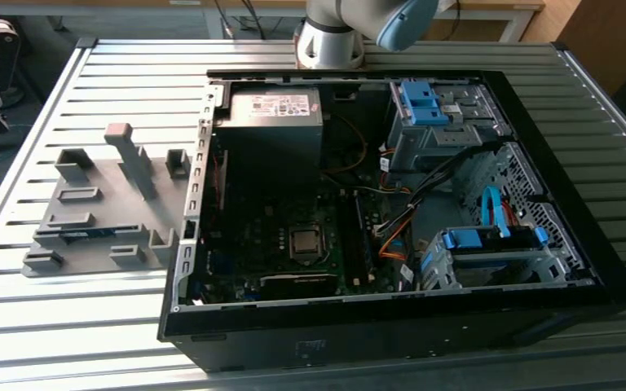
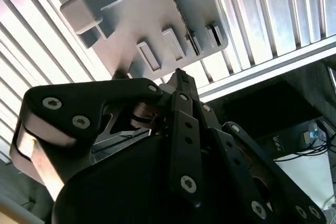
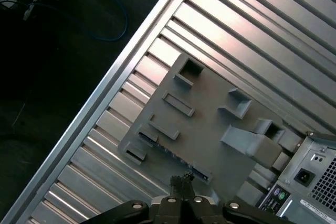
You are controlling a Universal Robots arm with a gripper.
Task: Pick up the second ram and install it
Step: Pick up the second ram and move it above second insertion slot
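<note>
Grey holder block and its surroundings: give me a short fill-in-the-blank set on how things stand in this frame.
1. The grey holder block lies on the slatted table, to the exterior view's ____ of the open computer case.
2. The blue-green second ram rests in a slot of the ____.
3. In the first wrist view, the gripper points toward the block and holds ____.

Missing words: left; holder block; nothing.
</note>
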